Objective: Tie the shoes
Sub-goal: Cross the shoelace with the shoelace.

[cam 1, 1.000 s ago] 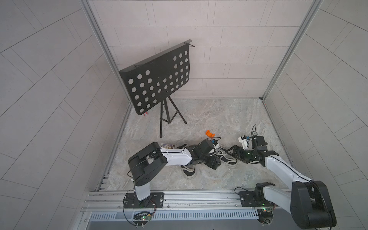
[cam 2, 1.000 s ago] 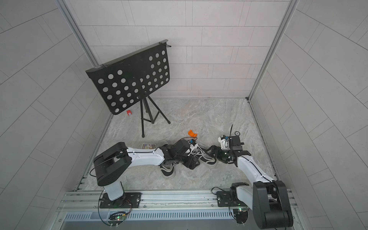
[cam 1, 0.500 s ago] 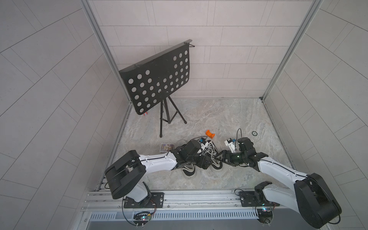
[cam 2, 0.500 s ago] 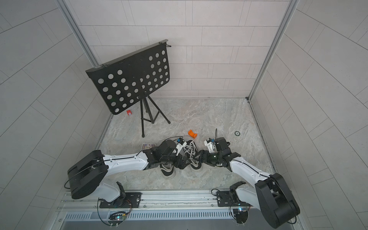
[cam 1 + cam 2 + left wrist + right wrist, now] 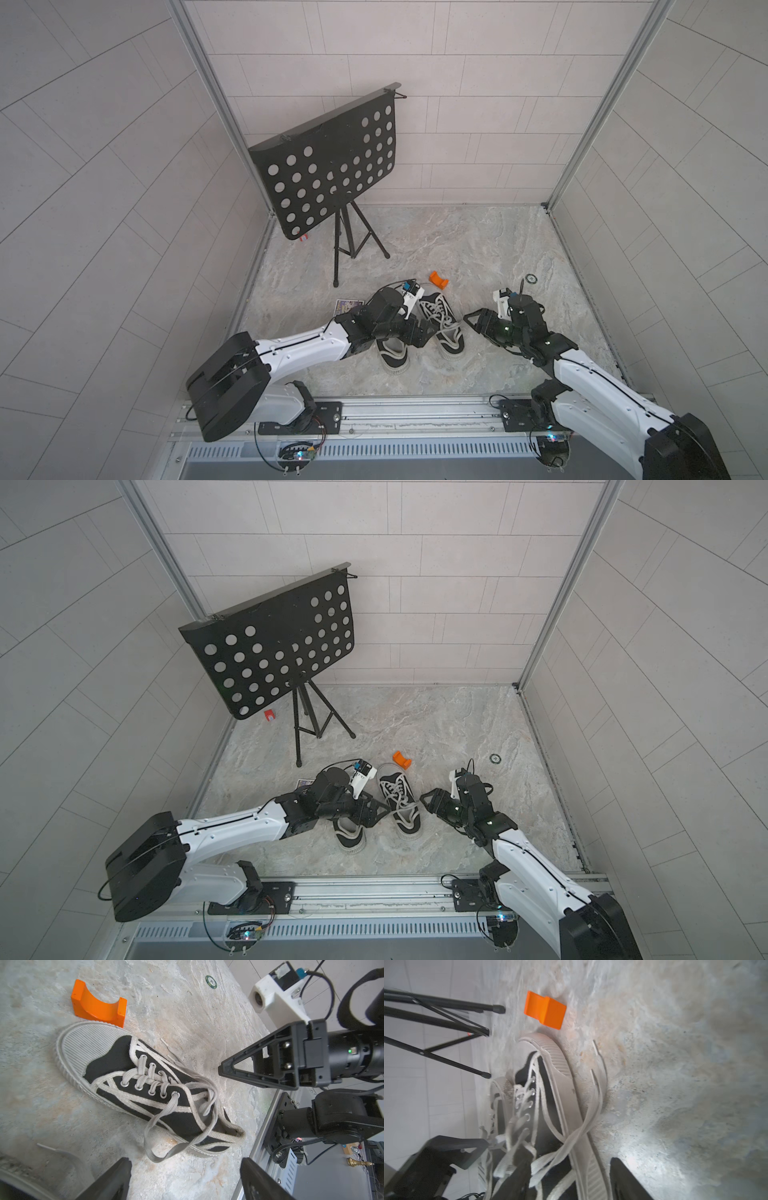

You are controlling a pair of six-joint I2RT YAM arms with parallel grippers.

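Two black canvas shoes with whitish laces lie side by side on the stone floor. The right-hand shoe [image 5: 444,330] [image 5: 400,808] [image 5: 133,1076] has loose, untied laces [image 5: 187,1109]. The left-hand shoe [image 5: 392,355] [image 5: 350,836] is partly hidden under my left arm. My left gripper [image 5: 424,332] [image 5: 185,1169] is open over the gap between the shoes, with a lace loop just ahead of its fingers and nothing between them. My right gripper [image 5: 471,323] [image 5: 571,1176] is open at the right-hand shoe's outer side, its fingers straddling the sole edge and lace strands.
A black perforated music stand [image 5: 328,166] on a tripod stands at the back left. An orange block [image 5: 439,279] lies just beyond the shoes' toes. A small ring [image 5: 530,278] lies at the right, a printed card [image 5: 347,307] by my left wrist. The metal rail [image 5: 415,411] runs along the front.
My right gripper has moved left up to the right-hand shoe and its jaws have narrowed. My left arm has drawn back leftward, uncovering that shoe's laces.
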